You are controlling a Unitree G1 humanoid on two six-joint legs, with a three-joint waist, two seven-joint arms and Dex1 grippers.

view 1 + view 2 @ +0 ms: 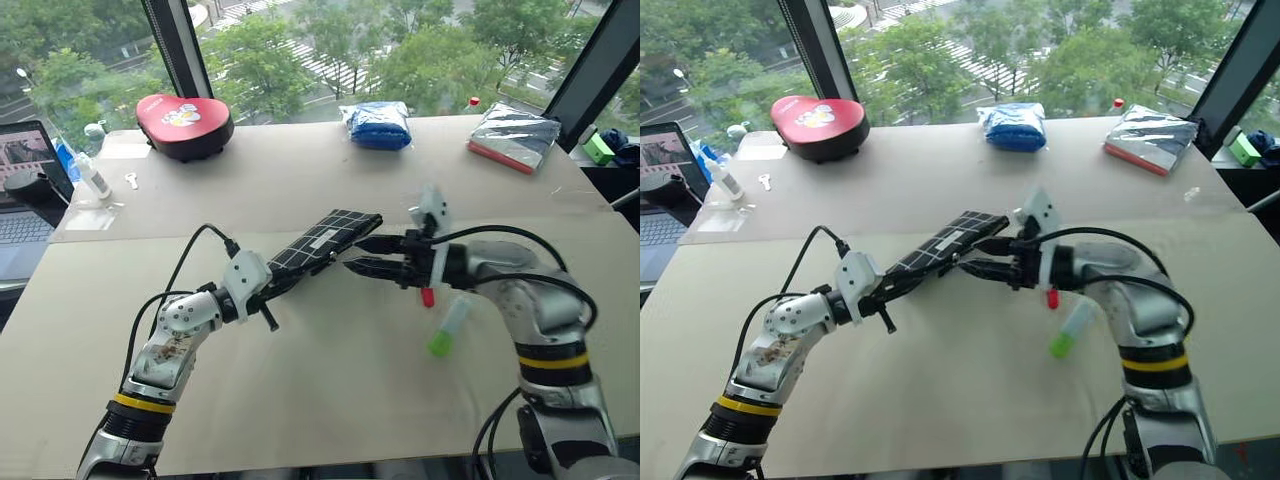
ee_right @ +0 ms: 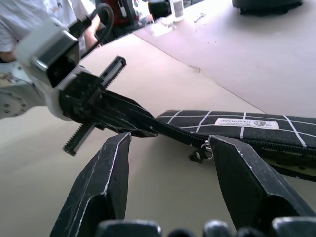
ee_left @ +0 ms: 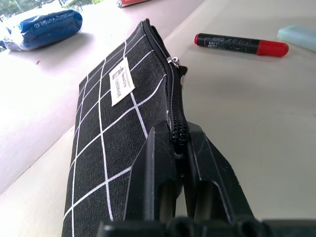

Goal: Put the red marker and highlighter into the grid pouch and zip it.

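The grid pouch (image 1: 325, 243), black with white lines and a small white label (image 3: 121, 81), hangs just over the mid table. My left gripper (image 3: 178, 137) is shut on its near end, clamped on the zipper edge. The zipper slider (image 2: 200, 154) sits partway along the edge. My right gripper (image 2: 170, 143) is open at the pouch's far end, its fingers (image 1: 372, 244) apart on either side of the slider and touching nothing. The red marker (image 3: 242, 44) lies on the table beside the pouch, its red cap (image 1: 428, 297) showing under my right wrist. The highlighter (image 1: 447, 328) lies next to it.
A red rounded case (image 1: 185, 122) sits at the back left, with a blue packet (image 1: 378, 125) and a silver packet (image 1: 515, 135) along the back edge. A laptop (image 1: 25, 190) and a small bottle (image 1: 92, 178) stand at the far left. A person in a white shirt (image 2: 19, 24) is beyond the table.
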